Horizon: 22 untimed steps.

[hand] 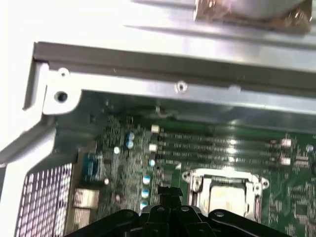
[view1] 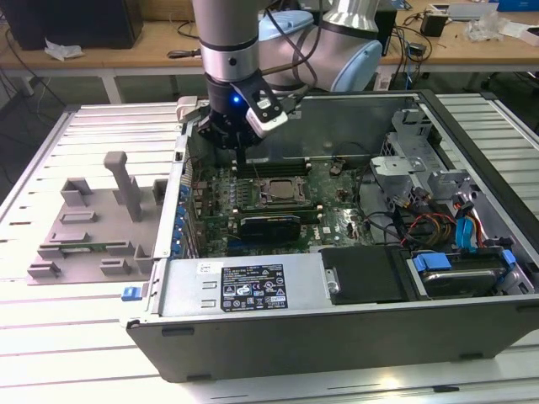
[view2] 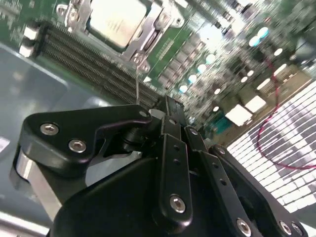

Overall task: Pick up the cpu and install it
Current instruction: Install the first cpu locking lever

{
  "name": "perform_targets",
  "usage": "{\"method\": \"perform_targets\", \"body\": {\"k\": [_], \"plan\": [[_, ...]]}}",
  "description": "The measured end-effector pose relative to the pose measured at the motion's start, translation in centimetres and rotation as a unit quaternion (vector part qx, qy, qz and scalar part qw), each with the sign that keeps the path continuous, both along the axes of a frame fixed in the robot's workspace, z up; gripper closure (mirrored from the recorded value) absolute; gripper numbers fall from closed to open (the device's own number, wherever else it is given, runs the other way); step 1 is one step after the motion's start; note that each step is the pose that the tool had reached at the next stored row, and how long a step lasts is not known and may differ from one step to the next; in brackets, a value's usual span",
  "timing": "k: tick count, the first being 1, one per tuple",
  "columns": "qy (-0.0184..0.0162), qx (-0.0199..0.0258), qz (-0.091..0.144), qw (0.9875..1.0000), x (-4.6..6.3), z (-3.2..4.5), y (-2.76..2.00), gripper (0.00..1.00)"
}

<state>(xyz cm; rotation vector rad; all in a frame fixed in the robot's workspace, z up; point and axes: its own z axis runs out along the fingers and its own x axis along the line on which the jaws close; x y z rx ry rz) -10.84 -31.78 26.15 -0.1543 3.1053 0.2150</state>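
Nearest in the exterior view is the open computer case point(view1: 253, 337). The gripper point(view1: 242, 167) hangs over its motherboard point(view1: 337, 223), fingers pressed together and empty. The cpu point(view1: 282, 192) lies in the metal-framed socket point(view1: 261, 192) just beside it. A grey fixture point(view1: 93, 227) lies outside the case.

In the second wrist view, the closed fingertips point(view2: 168, 116) point near the memory slots point(view2: 89, 69), with the cpu point(view2: 117, 19) seated beyond them.

In the first wrist view, the cpu point(hand: 224, 195) sits in its socket point(hand: 195, 180) near the gripper point(hand: 167, 190).

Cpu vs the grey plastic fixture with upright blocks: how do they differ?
The flat square cpu with shiny silver top sits in the metal-framed socket inside the open computer case; the grey plastic fixture lies outside on the white slatted table. The cpu is flat and shiny; the fixture is larger, matte, with upright blocks. Both lie level.
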Motion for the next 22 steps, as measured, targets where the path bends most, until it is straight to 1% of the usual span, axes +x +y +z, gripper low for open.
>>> {"method": "perform_targets", "body": {"k": [1, 2, 3, 7, 13, 18, 19, 21, 22], "plan": [[-0.0001, 0.0058, 0.000, 1.0000, 0.0, 0.00, 0.00, 0.89], [-0.0002, 0.0148, 0.000, 0.9999, -0.1, -0.01, 0.00, 0.89], [-0.0002, 0.0184, 0.000, 0.9998, -0.1, -0.03, 0.00, 0.89], [-0.0002, 0.0194, 0.000, 0.9998, 0.0, -0.15, 0.00, 0.89], [-0.0002, 0.0200, 0.000, 0.9998, 0.9, -0.33, 0.00, 0.89], [-0.0002, 0.0201, -0.001, 0.9998, 3.0, -0.48, -0.01, 0.89], [-0.0002, 0.0202, -0.001, 0.9998, 3.7, -0.53, -0.04, 0.89], [-0.0001, 0.0201, -0.001, 0.9998, 4.3, -0.58, -0.08, 0.89], [-0.0002, 0.0202, -0.001, 0.9998, 4.3, -0.58, -0.08, 0.89]]}}
